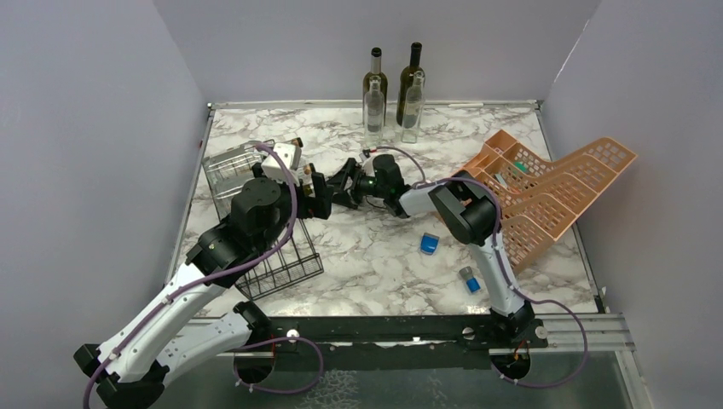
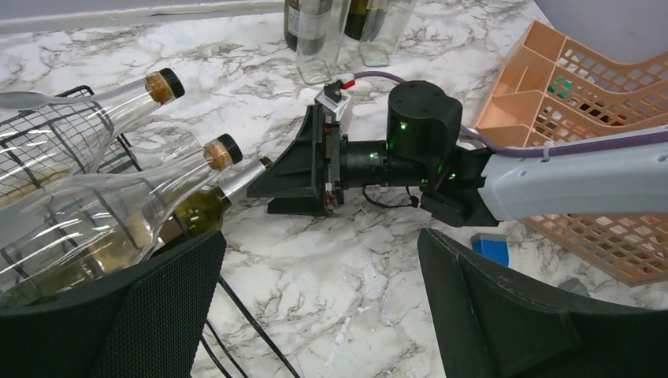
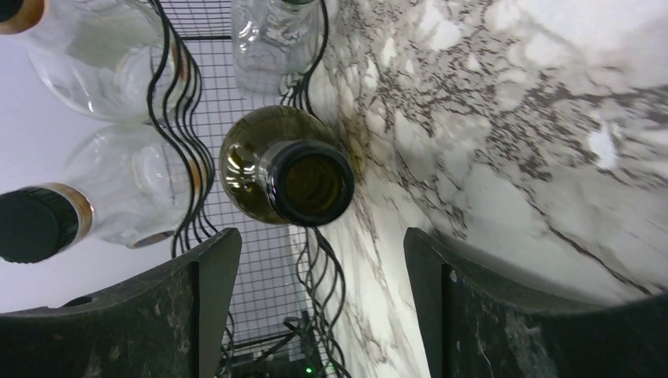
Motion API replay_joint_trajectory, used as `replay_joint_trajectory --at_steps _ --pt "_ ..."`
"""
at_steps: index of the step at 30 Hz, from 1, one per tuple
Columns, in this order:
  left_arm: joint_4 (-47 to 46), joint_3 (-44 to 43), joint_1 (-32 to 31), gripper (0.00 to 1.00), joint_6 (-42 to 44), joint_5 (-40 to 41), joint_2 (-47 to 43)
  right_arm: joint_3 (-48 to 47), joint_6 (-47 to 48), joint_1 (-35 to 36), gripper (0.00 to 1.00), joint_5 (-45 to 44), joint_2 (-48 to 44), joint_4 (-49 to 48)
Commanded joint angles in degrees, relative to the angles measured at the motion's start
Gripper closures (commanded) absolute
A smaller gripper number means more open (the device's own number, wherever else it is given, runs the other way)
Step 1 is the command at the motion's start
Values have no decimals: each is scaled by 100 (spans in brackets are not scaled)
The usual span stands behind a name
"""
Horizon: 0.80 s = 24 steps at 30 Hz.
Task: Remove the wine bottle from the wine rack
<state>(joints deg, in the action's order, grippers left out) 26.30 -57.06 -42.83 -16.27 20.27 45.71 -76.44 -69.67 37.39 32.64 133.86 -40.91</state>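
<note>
Marble tabletop point(image 1: 384, 264), wine bottle point(image 3: 280, 167) in rack point(image 1: 286, 264), mouth facing spread right pincer point(image 3: 319, 244)

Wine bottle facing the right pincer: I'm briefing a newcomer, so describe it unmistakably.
At the left of the marble table stands a black wire wine rack with bottles lying in it. The wine bottle lies in the bottom row, neck towards the open right pincer. Unlike the clear, capped bottles beside it, it is olive green and uncapped.

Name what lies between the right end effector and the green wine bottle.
Nothing: right wrist view shows bare space between right end effector and green wine bottle.
</note>
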Motion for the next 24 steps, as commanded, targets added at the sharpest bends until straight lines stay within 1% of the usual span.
replay_joint_trajectory --at_steps 1,4,7,12,18,24 --pt "-26 80 20 1 68 5 -128 -283 -606 120 21 -457 531 -404" --pt "-20 129 21 1 59 4 -124 -574 -934 195 24 -507 818 -396" --pt "-20 163 17 1 30 -23 -137 -634 -1179 295 26 -686 921 -514" --pt "-21 220 18 1 17 27 -201 -574 -1353 454 28 -1037 876 -550" --pt "-26 217 17 1 11 -12 -195 -664 -1522 506 37 -1355 946 -472" --pt "13 178 20 1 32 -17 -235 -862 -1703 506 41 -1470 1136 -526"
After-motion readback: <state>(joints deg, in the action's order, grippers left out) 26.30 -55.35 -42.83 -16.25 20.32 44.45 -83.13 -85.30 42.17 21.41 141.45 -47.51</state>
